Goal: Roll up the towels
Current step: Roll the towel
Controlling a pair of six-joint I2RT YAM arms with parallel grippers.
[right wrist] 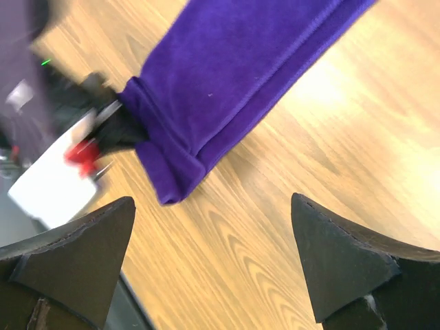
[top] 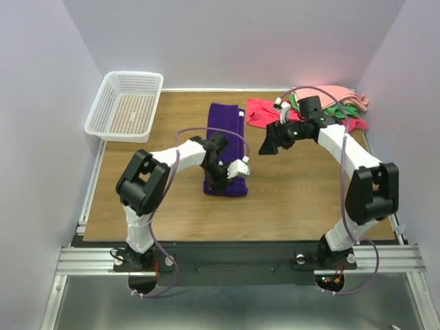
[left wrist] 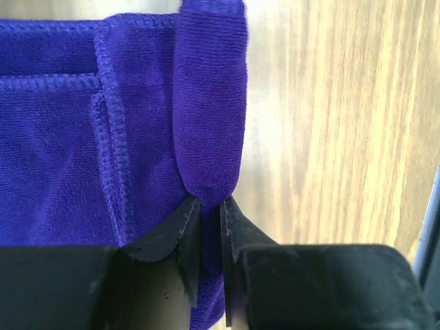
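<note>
Reading the live views: my left gripper (top: 220, 177) is clamped on the near end of the purple towel (top: 227, 127). In the left wrist view the gripper (left wrist: 210, 203) has its fingers (left wrist: 180, 234) almost together, with a narrow fold of the towel (left wrist: 137, 137) pinched between the tips. That fold stands up along the towel's right edge, next to bare wood.

The purple towel lies as a long narrow folded strip, running far to near around the middle of the surface (top: 295, 192). The right wrist view shows the near end of the towel (right wrist: 234, 75) doubled over into a thicker lip. The left gripper (right wrist: 103, 130) bites that end from the side.

My right gripper (top: 267, 146) has its jaws wide apart with nothing between them. It sits just right of the strip, not touching it. Its own camera shows the gripper (right wrist: 213, 199) over plain wood. I can't tell how high it is off the surface.

The other towels are bunched at the far right corner: red towel (top: 260, 110), salmon-pink towel (top: 337, 93) and green towel (top: 337, 110), partly hidden by the right arm. A white basket (top: 134, 74) sits at the far left corner, well apart from the purple towel.
</note>
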